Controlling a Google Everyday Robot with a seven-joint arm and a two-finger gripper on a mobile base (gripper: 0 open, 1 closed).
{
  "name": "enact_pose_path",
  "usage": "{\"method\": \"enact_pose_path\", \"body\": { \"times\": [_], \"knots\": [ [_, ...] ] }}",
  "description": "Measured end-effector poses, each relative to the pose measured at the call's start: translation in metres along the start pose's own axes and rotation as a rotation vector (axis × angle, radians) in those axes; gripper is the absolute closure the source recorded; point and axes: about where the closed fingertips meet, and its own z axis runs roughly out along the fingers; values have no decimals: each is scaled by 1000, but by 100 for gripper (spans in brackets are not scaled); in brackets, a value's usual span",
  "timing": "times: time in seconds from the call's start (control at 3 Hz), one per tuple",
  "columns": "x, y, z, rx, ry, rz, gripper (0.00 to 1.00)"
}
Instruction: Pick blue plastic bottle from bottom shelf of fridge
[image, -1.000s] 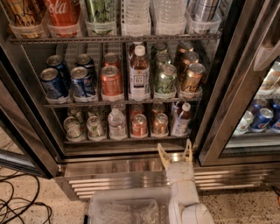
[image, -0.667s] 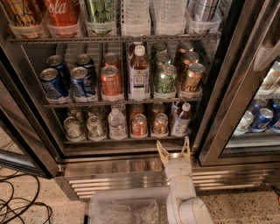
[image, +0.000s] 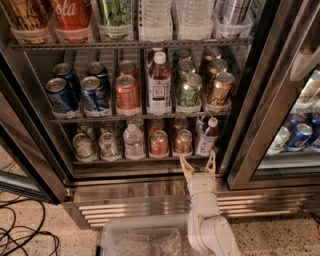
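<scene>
The fridge (image: 150, 187) stands open before me. Its bottom shelf (image: 125, 161) holds small cans and bottles in lanes. The blue plastic bottle (image: 207, 137), with a white cap, dark liquid and a pale blue-and-white label, stands at the shelf's right end. My gripper (image: 198, 164) is open, fingers pointing up, just below the shelf's front edge. It is under the bottle and slightly to its left, holding nothing. The white arm (image: 206, 220) rises from the bottom of the view.
A clear water bottle (image: 133, 141) and small cans share the bottom shelf. The rack above holds blue and orange cans and a tall amber bottle (image: 159, 85). The adjoining cooler (image: 295, 135) is on the right. The ribbed steel grille (image: 140, 207), a clear bin (image: 142, 240) and floor cables (image: 25, 235) lie below.
My gripper and arm have shifted slightly forward toward the bottom shelf's front edge. The drinks have not moved.
</scene>
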Motion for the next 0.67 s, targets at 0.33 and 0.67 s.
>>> {"method": "enact_pose_path", "body": {
  "times": [0.33, 0.67],
  "knots": [
    [7, -29, 9, 84, 3, -18, 31],
    [11, -33, 11, 79, 13, -24, 30]
  ]
}}
